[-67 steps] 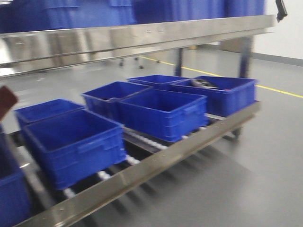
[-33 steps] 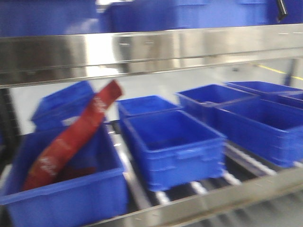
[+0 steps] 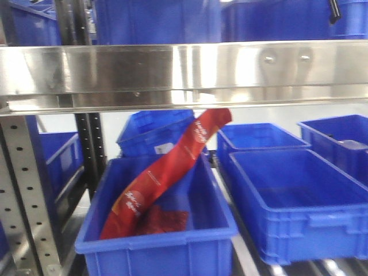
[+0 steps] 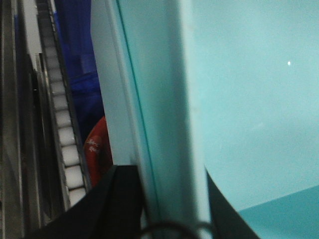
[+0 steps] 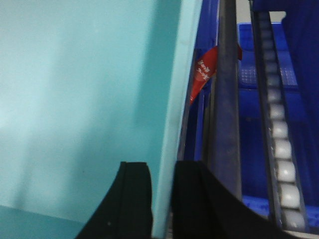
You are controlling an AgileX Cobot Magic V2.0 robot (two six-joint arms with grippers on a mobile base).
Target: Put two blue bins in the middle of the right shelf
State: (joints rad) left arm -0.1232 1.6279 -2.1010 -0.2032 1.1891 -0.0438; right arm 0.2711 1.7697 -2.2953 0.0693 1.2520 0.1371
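Note:
Both wrist views are filled by a pale teal-looking bin held close to the cameras. My left gripper (image 4: 172,204) is shut on one wall of this bin (image 4: 249,99), with a black finger on each side of the rim. My right gripper (image 5: 162,199) is shut on the opposite wall of the bin (image 5: 75,99). Neither gripper nor the held bin shows in the front view. There, a steel shelf beam (image 3: 184,72) crosses the frame, with blue bins on the roller level below it. The nearest bin (image 3: 155,247) holds a long red packet (image 3: 167,172).
Another blue bin (image 3: 299,201) stands right of the nearest one, and more bins (image 3: 155,135) stand behind. Several blue bins sit on the level above the beam. A perforated steel upright (image 3: 26,190) stands at the left. White rollers (image 4: 65,144) and a rail (image 5: 227,109) run beside the held bin.
The front view has swung left along the shelf and come closer. The bin with the red packet has moved from the left edge to the centre. The shelf beam now sits lower and larger.

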